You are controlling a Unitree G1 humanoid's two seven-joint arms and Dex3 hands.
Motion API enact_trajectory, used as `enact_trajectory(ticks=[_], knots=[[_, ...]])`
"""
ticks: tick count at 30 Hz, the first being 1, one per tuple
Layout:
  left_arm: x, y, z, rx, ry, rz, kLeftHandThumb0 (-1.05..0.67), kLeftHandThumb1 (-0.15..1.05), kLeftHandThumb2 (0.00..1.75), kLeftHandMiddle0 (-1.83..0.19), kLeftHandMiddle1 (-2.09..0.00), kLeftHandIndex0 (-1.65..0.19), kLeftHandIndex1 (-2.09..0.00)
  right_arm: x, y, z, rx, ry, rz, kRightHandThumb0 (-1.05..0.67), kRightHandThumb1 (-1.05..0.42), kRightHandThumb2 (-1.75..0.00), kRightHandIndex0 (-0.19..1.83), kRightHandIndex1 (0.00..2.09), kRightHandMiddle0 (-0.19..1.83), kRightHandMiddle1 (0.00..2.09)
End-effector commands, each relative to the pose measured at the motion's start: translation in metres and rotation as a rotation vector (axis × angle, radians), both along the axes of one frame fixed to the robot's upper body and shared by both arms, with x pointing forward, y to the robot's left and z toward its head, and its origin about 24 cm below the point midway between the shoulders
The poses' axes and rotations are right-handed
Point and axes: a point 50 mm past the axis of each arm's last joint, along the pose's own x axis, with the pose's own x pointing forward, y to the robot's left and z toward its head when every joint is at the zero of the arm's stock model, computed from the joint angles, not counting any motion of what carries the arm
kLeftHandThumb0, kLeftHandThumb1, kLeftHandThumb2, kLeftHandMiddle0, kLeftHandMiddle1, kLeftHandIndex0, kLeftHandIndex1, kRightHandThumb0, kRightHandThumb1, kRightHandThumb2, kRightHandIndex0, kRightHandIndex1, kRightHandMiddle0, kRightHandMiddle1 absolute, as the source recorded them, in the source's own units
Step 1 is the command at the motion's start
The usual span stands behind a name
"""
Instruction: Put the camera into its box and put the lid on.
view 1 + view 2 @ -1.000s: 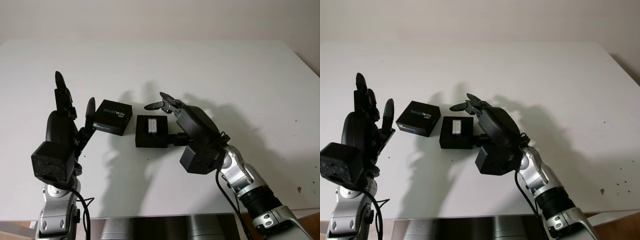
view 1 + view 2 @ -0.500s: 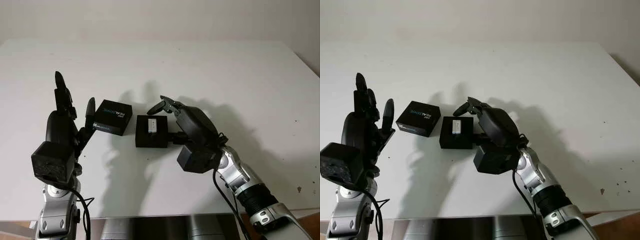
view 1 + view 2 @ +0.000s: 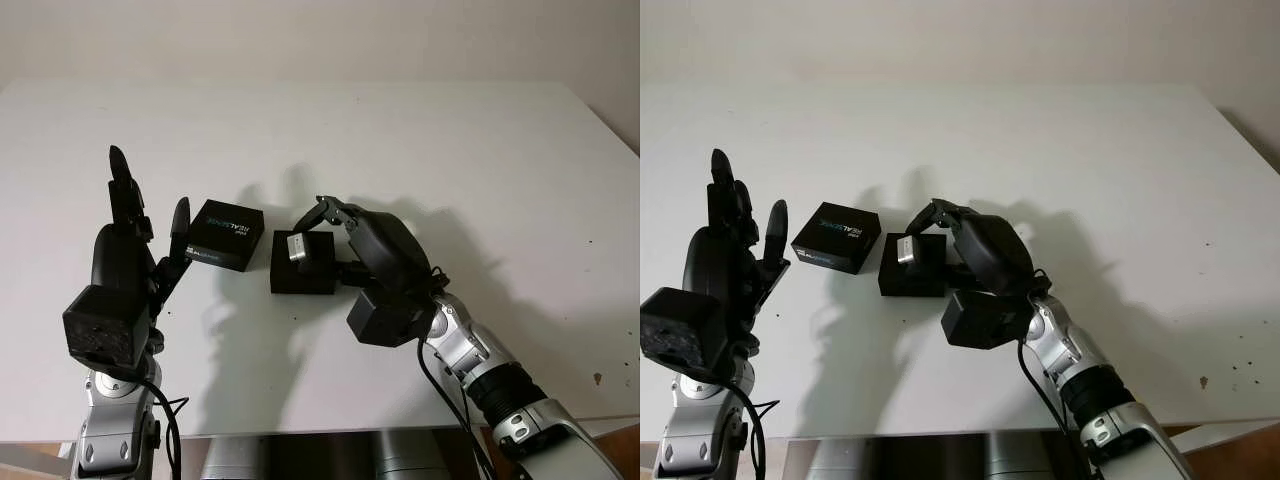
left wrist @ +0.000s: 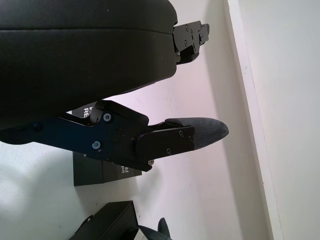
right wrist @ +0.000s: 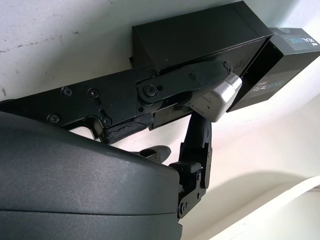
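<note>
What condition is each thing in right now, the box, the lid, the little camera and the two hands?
box: open, on the table.
lid: off, lying beside the box.
camera: tilted over the box, held.
right hand: gripping the camera.
left hand: open, raised beside the lid.

i see a white table (image 3: 480, 150) carrying two black things near its front left: an open box (image 3: 302, 272) and, just beside it on the left, the printed lid (image 3: 227, 233), tilted a little off square.
</note>
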Motion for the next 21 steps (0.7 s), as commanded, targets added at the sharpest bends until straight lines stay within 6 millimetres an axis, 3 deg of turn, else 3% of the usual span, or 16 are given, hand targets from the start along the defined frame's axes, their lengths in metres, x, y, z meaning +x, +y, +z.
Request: enact_trajectory(ticks=[1, 21], knots=[[-0.001, -0.001, 0.003, 0.002, -0.018, -0.003, -0.56, 1.05, 0.51, 0.18, -0.05, 0.19, 0.00, 0.002, 0.002, 0.004, 0.006, -0.025, 0.011, -0.40, -0.99, -0.06, 0.43, 0.12, 0.34, 1.22], [-0.002, -0.001, 0.002, 0.010, -0.014, 0.004, -0.56, 1.05, 0.52, 0.19, -0.05, 0.19, 0.00, -0.001, 0.013, 0.014, 0.026, -0.116, 0.079, -0.42, -0.99, -0.05, 0.45, 0.12, 0.36, 1.22]])
